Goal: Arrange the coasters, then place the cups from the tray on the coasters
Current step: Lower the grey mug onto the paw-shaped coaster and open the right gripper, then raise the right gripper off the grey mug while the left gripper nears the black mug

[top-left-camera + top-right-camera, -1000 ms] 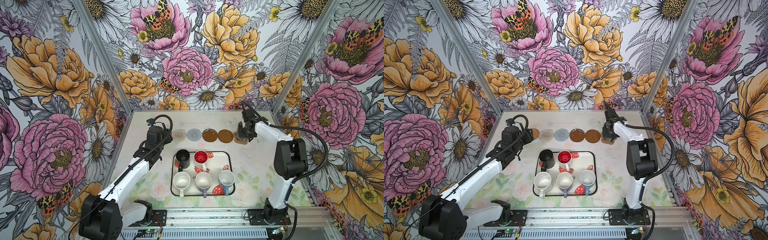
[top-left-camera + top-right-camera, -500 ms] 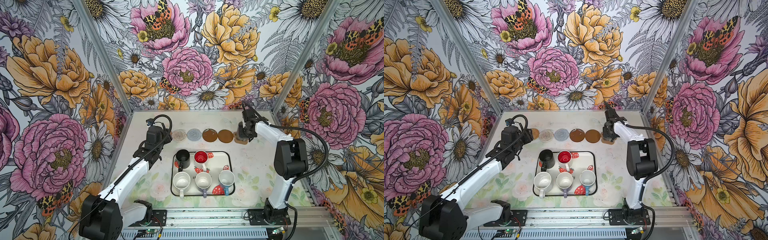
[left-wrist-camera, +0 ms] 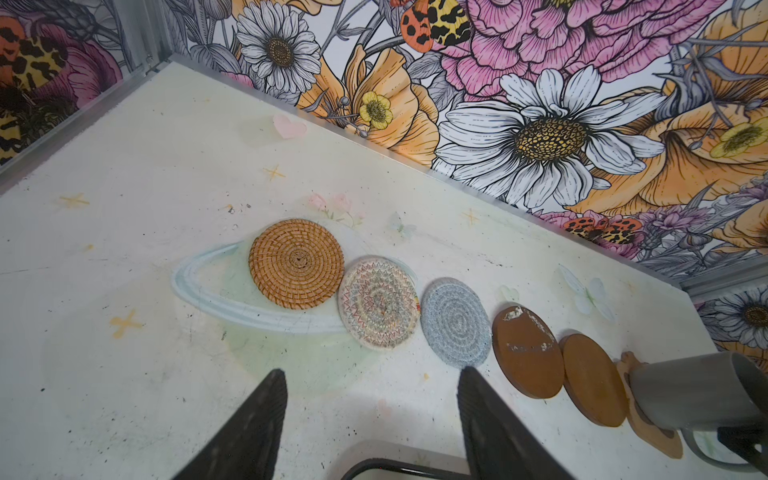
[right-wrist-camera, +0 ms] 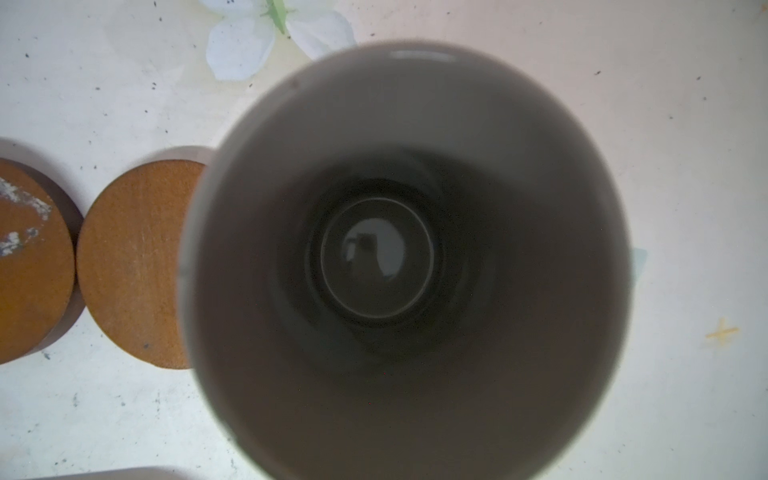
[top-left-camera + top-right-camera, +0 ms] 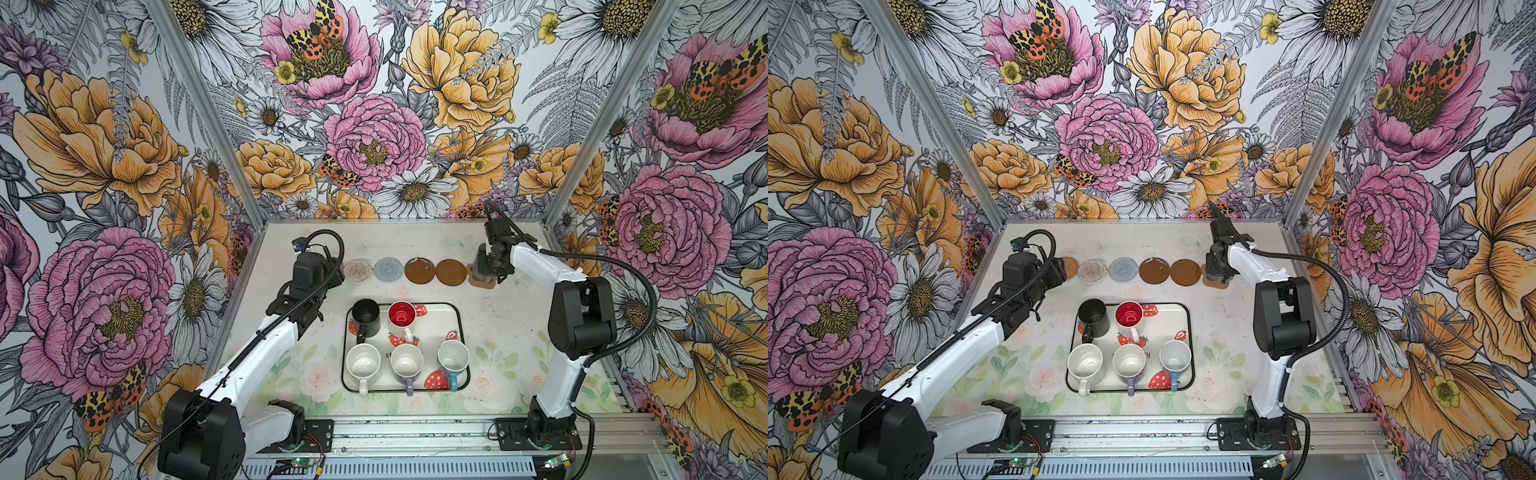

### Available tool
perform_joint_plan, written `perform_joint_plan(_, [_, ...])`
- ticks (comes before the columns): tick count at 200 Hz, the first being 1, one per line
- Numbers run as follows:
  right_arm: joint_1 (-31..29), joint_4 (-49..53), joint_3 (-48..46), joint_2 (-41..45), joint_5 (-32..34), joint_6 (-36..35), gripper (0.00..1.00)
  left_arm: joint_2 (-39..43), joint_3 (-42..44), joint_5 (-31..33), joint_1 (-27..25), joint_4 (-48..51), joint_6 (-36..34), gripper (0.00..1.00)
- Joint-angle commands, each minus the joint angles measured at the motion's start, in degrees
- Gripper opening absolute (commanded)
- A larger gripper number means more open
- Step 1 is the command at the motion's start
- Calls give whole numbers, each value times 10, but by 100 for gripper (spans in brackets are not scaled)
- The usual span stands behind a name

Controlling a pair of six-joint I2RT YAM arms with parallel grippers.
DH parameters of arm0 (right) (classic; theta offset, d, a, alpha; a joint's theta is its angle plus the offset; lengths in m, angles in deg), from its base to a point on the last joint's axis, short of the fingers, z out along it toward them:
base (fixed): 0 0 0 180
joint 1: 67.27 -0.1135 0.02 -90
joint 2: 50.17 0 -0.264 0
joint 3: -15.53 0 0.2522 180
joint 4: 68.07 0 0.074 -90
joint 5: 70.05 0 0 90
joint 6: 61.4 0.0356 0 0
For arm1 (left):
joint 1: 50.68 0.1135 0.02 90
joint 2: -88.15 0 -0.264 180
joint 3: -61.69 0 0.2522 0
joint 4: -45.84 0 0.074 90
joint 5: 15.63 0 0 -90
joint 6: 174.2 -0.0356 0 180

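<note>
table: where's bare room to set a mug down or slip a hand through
Bare: the strip between the coaster row and the back wall, and the table between the tray and right arm. Crowded: coasters packed close; five mugs crowd the tray.

Fingers of my R claw (image 5: pixel 487 276) are hidden under my R arm (image 5: pixel 536 266) in both top views. R wrist cam shows none either, just grey mug (image 4: pixel 407 257), rim blurred, lower part cut off at edge. Can't tell if I'm gripping. Most of paw coaster (image 3: pixel 658 440) is under mug. Only a sliver of rattan coaster (image 5: pixel 1071 267) shows past L arm (image 5: pixel 1030 274). Lettering on tray (image 5: pixel 462 328) mostly covered by cups (image 5: pixel 407 360).
</note>
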Motion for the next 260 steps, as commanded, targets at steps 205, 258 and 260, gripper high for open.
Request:
perform_joint_plan(205, [-25, -51, -72, 246, 65, 84, 62, 32, 14, -2, 7, 4, 5, 66])
perform_joint_plan(258, [-122, -282, -174, 332, 59, 220, 61, 53, 8, 3, -18, 16, 4, 66])
perform_joint_plan(260, [-125, -288, -176, 333, 59, 223, 61, 54, 7, 5, -19, 18, 3, 66])
